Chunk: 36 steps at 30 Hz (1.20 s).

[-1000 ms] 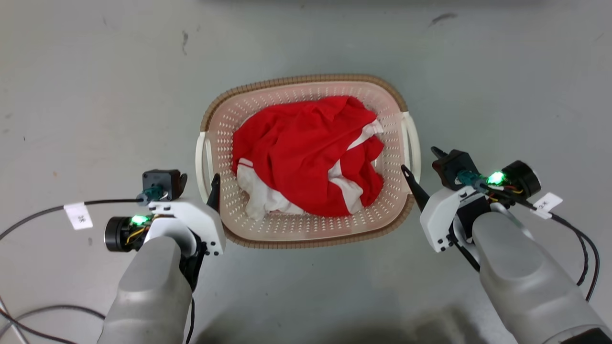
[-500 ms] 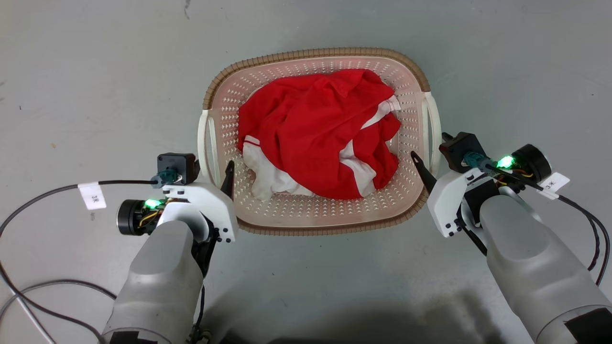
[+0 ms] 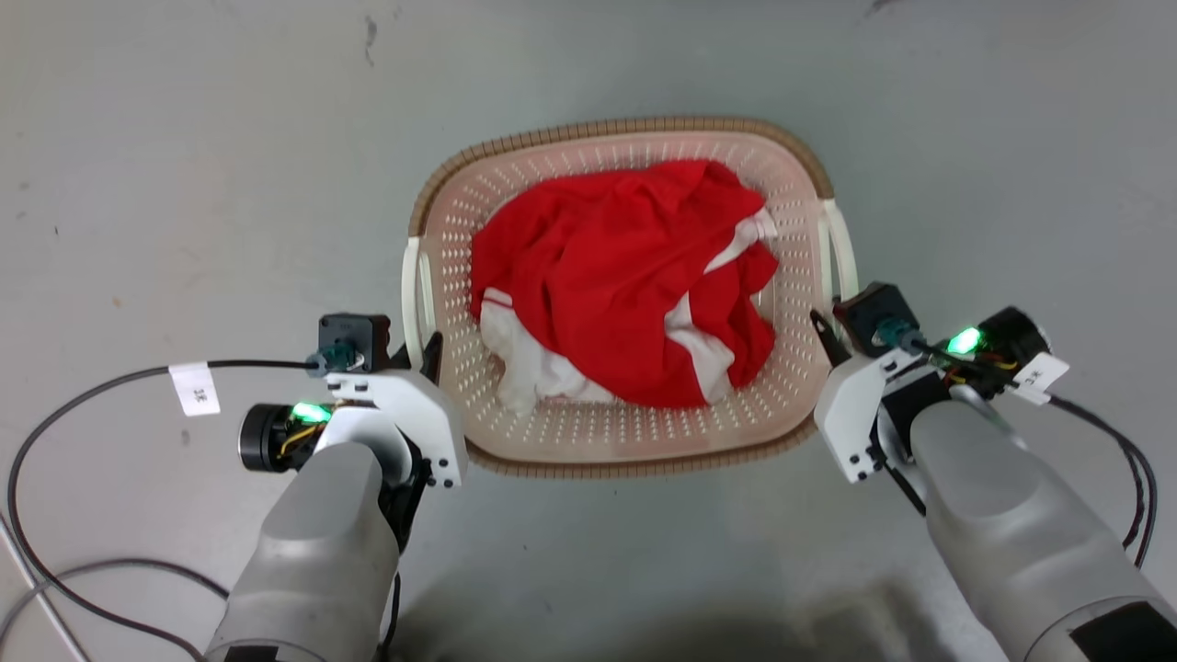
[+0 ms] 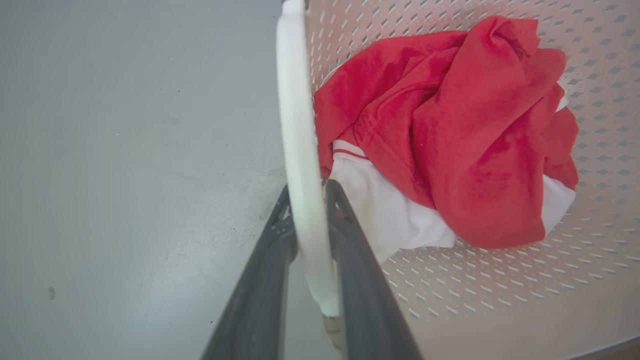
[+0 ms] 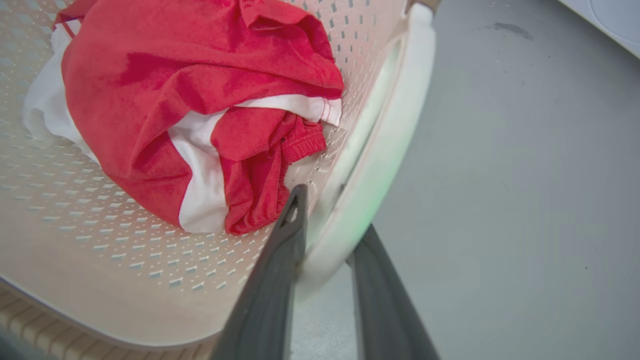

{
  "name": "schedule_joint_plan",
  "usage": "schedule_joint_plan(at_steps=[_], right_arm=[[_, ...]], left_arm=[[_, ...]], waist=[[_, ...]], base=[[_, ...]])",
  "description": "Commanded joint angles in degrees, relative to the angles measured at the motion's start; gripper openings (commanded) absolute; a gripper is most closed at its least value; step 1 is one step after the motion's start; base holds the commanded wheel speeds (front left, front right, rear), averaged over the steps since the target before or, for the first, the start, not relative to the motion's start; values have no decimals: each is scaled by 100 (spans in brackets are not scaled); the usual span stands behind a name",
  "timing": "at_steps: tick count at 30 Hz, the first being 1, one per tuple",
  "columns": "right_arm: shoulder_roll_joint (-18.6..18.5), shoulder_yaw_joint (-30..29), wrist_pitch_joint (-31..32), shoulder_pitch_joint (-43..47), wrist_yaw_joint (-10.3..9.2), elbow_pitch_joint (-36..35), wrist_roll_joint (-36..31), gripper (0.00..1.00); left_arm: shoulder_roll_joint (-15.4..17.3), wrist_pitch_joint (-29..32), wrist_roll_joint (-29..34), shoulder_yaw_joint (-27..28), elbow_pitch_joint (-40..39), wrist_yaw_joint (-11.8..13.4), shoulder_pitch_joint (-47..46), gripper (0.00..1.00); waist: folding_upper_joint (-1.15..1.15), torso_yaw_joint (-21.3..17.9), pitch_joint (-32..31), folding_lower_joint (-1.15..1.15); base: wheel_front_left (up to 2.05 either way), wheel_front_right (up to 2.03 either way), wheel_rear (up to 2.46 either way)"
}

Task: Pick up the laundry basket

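Note:
The laundry basket [image 3: 625, 126] is cream perforated plastic with a brown woven rim, and it sits on the grey floor holding a red and white garment [image 3: 616, 276]. My left gripper [image 3: 418, 354] is shut on the basket's white left handle [image 3: 411, 294]. In the left wrist view both dark fingers [image 4: 360, 280] press against that handle [image 4: 295, 100]. My right gripper [image 3: 832, 326] is shut on the white right handle [image 3: 844, 248]. The right wrist view has that gripper's fingers [image 5: 270, 280] on either side of the handle [image 5: 400, 115].
Black cables loop over the floor at the lower left [image 3: 55, 441] and beside my right forearm [image 3: 1136, 478]. The edge of a white object [image 5: 610, 15] shows at the top right of the right wrist view. Bare grey floor surrounds the basket.
Both grippers moved in from beside the basket and closed on its side handles. The head camera shifted, so the whole picture moved between frames.

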Motion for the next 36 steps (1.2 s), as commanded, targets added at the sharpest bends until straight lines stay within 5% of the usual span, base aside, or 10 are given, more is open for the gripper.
schedule_joint_plan(at_steps=[1,18,36], right_arm=[[48,56,-26,73,2,14,-5,0],[212,819,402,714,9,262,772,0],[223,2188,1375,1358,15,49,2383,0]], left_arm=[[9,-8,-8,-38,6,11,33,0],[51,478,-334,-490,175,7,667,0],[144,1315,-1126,-1276,161,1,1088,0]], waist=[[0,-16,-110,0],[0,-398,-1762,0],[0,-705,-3254,0]], base=[[0,0,0],[0,0,0],[0,0,0]])
